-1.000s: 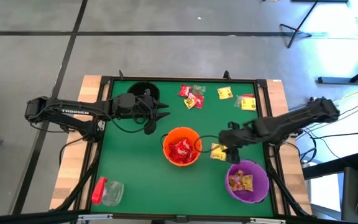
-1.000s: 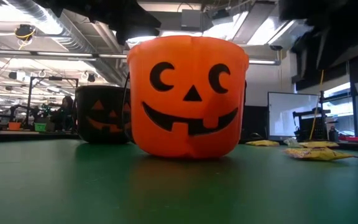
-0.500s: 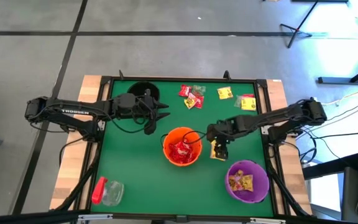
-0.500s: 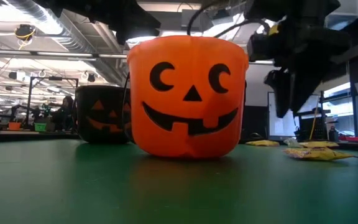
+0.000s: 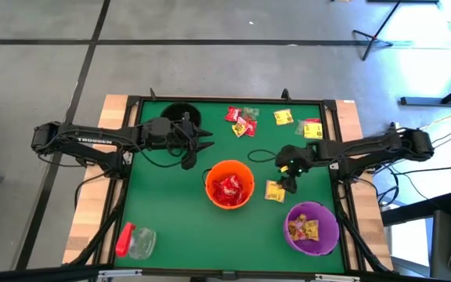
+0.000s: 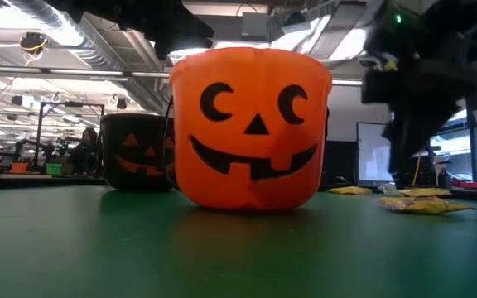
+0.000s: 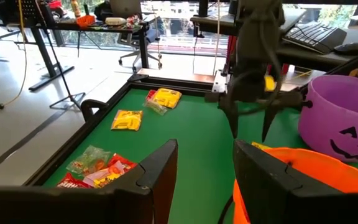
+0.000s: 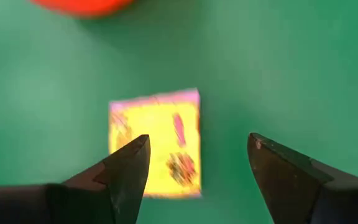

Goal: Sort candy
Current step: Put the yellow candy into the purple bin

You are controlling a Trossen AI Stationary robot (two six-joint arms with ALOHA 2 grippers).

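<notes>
- The yellow candy packet [image 8: 155,143] lies flat on the green tabletop [image 5: 163,211], between the orange bucket [image 5: 229,185] and the purple bucket [image 5: 312,228].
- Our right hand [image 8: 194,163] hangs open above it.
- We judge it light, crinkly, slippery; pinch across its short sides.
- Left hand [image 7: 205,163] waits, fingers apart, empty.

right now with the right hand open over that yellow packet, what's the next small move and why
Probably lower the right hand straight down and close on the yellow packet. Its fingers stand open above it, the packet lies flat on the mat beside the orange bucket, untouched.
</notes>
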